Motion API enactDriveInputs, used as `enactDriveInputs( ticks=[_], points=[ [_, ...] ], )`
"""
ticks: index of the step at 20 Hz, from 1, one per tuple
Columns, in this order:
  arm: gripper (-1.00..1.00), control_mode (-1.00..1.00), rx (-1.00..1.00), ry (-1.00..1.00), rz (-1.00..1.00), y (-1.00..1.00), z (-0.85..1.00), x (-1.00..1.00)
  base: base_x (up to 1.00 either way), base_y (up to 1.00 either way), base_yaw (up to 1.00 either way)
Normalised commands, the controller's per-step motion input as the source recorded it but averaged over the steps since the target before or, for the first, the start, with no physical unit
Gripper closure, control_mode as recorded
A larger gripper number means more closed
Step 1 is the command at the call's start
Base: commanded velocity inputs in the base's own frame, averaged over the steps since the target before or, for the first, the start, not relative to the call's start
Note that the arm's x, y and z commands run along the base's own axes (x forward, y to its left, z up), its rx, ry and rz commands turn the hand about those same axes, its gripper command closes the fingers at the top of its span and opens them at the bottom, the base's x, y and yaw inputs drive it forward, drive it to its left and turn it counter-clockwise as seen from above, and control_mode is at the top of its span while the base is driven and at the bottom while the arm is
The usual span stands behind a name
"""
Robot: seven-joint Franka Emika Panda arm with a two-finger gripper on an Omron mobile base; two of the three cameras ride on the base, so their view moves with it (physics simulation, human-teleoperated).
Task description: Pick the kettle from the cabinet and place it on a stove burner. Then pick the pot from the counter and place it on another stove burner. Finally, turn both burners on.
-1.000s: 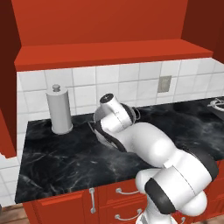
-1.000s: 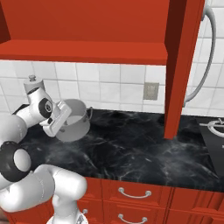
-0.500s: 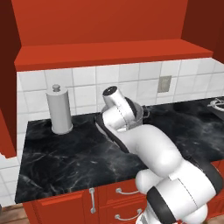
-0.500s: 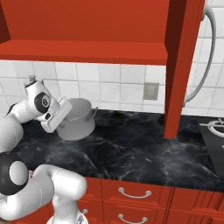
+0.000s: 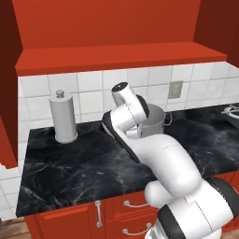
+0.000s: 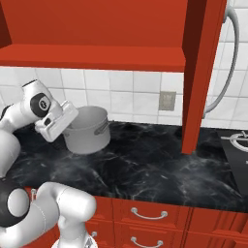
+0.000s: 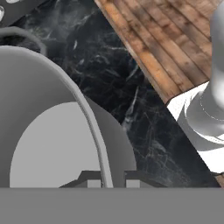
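The white arm is reaching forward and low over the counter [image 5: 79, 163], bending at the elbow so that the wrist is tilting down toward the back of the worktop. In the left base view the hand is hiding behind the wrist, right against the near side of the pot [image 5: 154, 122]; in the right base view the boxy hand is leaning at a slant with its front end pressing up to the pot's [image 6: 89, 130] left rim. The gripper [image 7: 106, 180] is nearly closed, its two fingertips [image 7: 89, 180] standing one on each side of the pot's thin wall [image 7: 94, 131], one inside and one outside, pinching the rim between them. The pot is hanging from the gripper just above the black veined counter near the tiled wall, below the red cabinet [image 6: 97, 29], with one small loop handle [image 5: 166, 119] showing on its right side in the left base view. A tall pale cylinder with a knob [image 5: 64, 116] is standing on the counter well to the left of the pot. At the far right of the right base view, a corner of the cooktop with a grey grate [image 6: 238, 141] is showing beyond the red upright panel [image 6: 196, 77].
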Motion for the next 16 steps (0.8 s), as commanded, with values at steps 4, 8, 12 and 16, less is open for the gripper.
enactDriveInputs(
  ticks=[4,8,12,16],
  points=[
    [1.0,-1.0,0.0,-0.05,-0.11,-0.05,0.44,-0.38,0.0,0.0,0.0],
    [1.0,-1.0,0.0,-0.06,-0.11,-0.06,0.39,-0.4,0.0,0.0,0.0],
    [1.0,-1.0,0.0,-0.07,-0.11,-0.05,0.38,-0.4,0.0,0.0,0.0],
    [1.0,-1.0,0.0,-0.07,-0.1,-0.05,0.32,-0.42,0.0,0.0,0.0]
  ],
)
